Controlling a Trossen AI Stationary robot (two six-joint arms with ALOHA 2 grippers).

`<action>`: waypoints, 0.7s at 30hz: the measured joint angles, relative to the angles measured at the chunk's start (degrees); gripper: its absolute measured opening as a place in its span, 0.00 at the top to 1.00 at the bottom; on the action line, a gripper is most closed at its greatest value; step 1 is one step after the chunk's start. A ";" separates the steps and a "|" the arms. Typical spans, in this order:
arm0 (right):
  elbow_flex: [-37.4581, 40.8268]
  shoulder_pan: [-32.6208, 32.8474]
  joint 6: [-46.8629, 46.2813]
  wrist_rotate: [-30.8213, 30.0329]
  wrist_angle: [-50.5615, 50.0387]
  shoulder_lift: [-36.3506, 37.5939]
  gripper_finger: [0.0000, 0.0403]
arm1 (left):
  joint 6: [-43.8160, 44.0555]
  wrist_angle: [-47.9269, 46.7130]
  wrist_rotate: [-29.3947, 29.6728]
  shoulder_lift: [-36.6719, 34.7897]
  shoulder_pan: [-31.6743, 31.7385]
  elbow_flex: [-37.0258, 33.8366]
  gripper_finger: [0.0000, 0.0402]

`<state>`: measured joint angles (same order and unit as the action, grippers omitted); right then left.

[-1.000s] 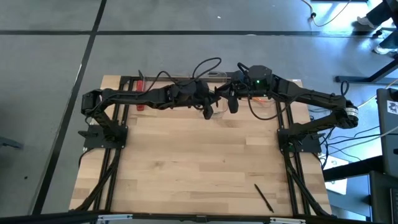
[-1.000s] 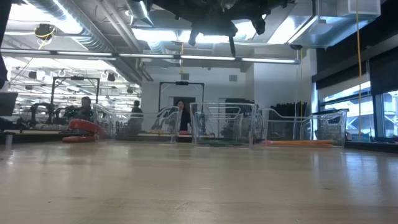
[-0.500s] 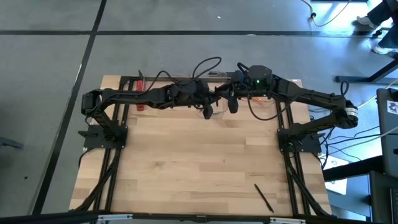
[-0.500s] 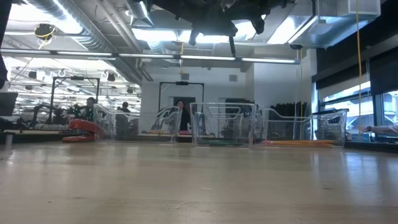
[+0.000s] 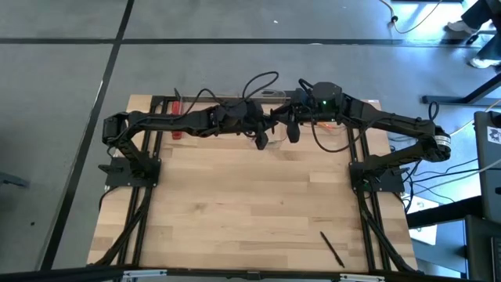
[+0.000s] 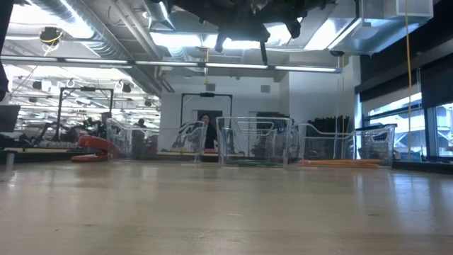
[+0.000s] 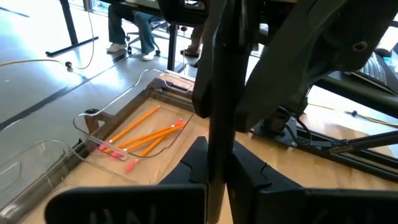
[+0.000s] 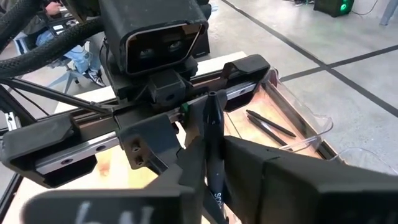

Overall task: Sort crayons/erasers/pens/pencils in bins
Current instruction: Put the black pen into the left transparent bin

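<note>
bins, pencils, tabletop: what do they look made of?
Bins: clear glossy plastic, apparently; you see straight through the walls, and the rims catch highlights.
Pencils: likely painted wood, orange, with pink eraser tips; the paint hides what lies underneath.
Tabletop: light wood in joined strips like butcher block, with a smooth satin finish that shows a soft sheen in the low view.

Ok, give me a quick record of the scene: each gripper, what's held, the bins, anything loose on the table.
left gripper: shut on a pen, at the table's far edge
right gripper: shut on the same pen
pencils: lying in a bin
loose pen: near right of the table
</note>
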<state>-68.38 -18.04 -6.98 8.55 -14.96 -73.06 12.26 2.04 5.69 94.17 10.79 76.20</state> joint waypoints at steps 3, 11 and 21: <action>0.00 0.00 -0.71 0.01 0.00 0.00 0.76 | -0.18 0.00 -0.03 0.00 -0.02 0.00 0.97; 0.00 -0.22 -0.45 0.43 -0.61 3.26 0.55 | -0.86 -5.82 0.09 -2.62 1.18 0.01 0.97; 0.00 -0.07 3.26 0.55 -6.04 9.96 0.52 | -7.53 -31.78 2.45 -11.18 9.46 0.04 0.97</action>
<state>-68.38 -18.12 -3.72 9.10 -21.00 -63.10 4.73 -29.74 8.14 82.99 20.24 76.25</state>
